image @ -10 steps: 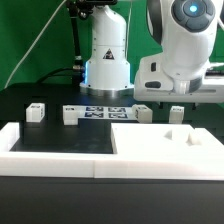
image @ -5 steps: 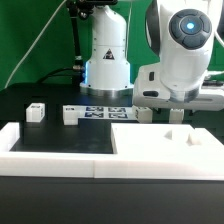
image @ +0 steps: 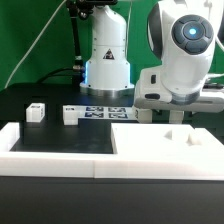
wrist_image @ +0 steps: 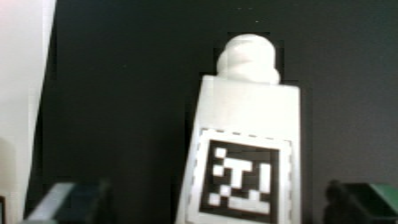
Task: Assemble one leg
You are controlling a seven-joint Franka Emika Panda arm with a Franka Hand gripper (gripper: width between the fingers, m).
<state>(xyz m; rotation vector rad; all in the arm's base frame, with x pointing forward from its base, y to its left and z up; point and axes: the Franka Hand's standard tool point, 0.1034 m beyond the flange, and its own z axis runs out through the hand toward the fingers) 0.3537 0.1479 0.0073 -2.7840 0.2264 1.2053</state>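
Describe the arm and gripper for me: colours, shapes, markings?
The arm is glossy white, rounded, with a dark round joint cap lit blue. The gripper is a white boxy block with dark fingers. The base carries a black triangle sticker.

On the worktop (image: 60,135) I counted four legs in the exterior view: first leg (image: 36,111), second leg (image: 71,115), third leg (image: 143,114), fourth leg. The wrist view gave me one leg (wrist_image: 246,130), one of those four. One large white tray-like part (image: 165,150), one marker board (image: 105,112), one white front rail (image: 50,158).
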